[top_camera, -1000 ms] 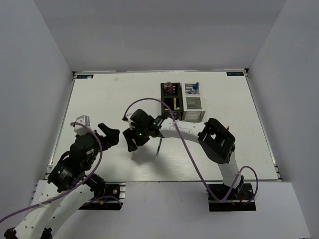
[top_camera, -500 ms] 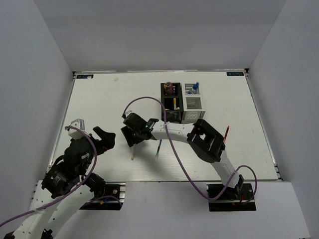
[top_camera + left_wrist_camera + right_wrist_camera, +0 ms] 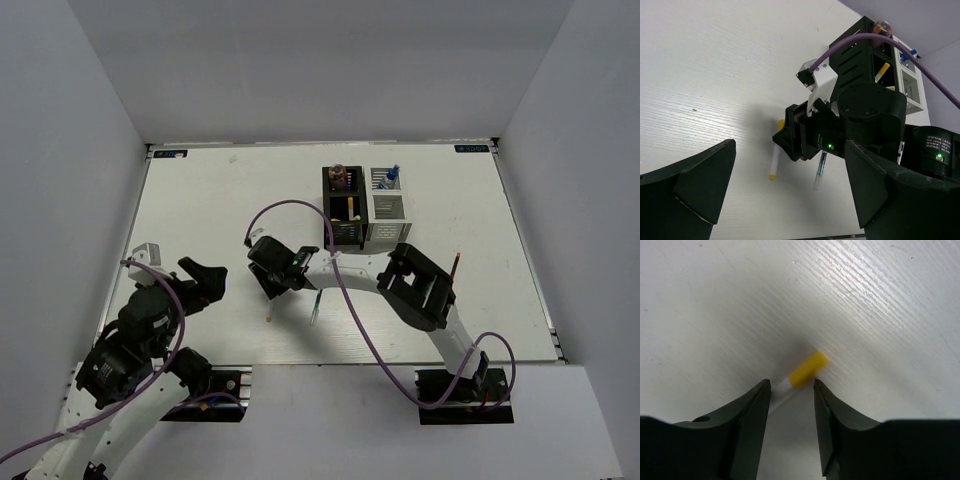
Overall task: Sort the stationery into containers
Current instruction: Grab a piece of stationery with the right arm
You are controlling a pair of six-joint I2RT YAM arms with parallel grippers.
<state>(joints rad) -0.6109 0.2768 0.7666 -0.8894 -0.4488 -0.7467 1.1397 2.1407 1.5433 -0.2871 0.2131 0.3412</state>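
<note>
The right gripper [image 3: 791, 385] sits low over the table [image 3: 200, 200]. Its jaws are narrowly apart and straddle a white pen [image 3: 808, 369] just behind its yellow end, with no clear clamp on it. The pen lies flat in the near middle of the table, with a dark pen [image 3: 316, 303] just beside it. The left gripper [image 3: 207, 278] hangs to the left, jaws wide and holding nothing.

The step appears to be the pick. The barrel is thin and round, so it may roll. The fingers should close squarely with the barrel centred between them, touching the table only lightly. A grip this near the end probably leaves the long barrel to droop, so a straight lift before swinging seems wise. The black holder [image 3: 343, 230] already shows a yellow end, which makes it the likelier target than the white holder [image 3: 387, 232].

Small stickers mark the table's far corners, but they are too small to read.
</note>
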